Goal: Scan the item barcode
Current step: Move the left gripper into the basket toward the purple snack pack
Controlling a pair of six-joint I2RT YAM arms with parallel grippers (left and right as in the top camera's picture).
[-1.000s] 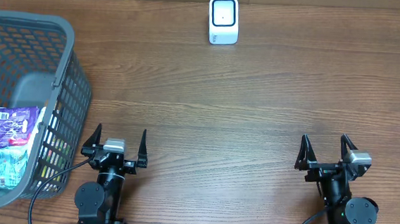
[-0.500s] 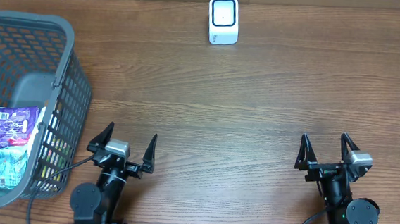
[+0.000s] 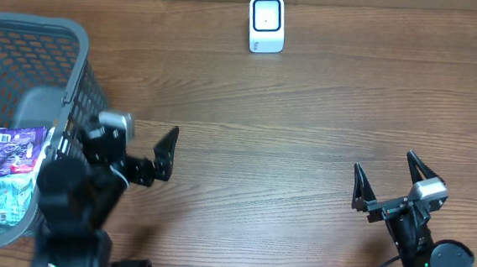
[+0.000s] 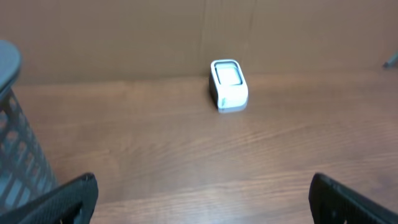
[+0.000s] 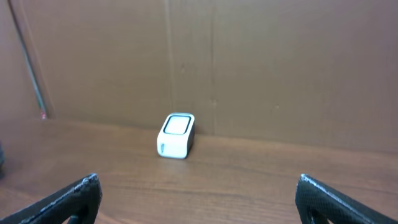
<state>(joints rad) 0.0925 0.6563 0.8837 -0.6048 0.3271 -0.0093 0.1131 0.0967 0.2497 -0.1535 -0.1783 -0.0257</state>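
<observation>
The table (image 3: pixel 307 113) carries a basket (image 3: pixel 81 55) at left and a scanner (image 3: pixel 266 23) at the far edge. The left jaws and right jaws stand apart, empty. The purple packet (image 3: pixel 14 151) lies in the basket, left of the left jaws, long axis left-right; left arm (image 3: pixel 78 194) nearer. Only the overhead view shows it; wrist views show the scanner.

One scanner (image 3: pixel 266 23), one basket (image 3: pixel 36 23), two packets (image 3: pixel 14 150) (image 3: pixel 11 195)

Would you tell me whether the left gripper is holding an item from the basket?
No, the left gripper stands open and empty, while the packets lie inside the basket.
</observation>
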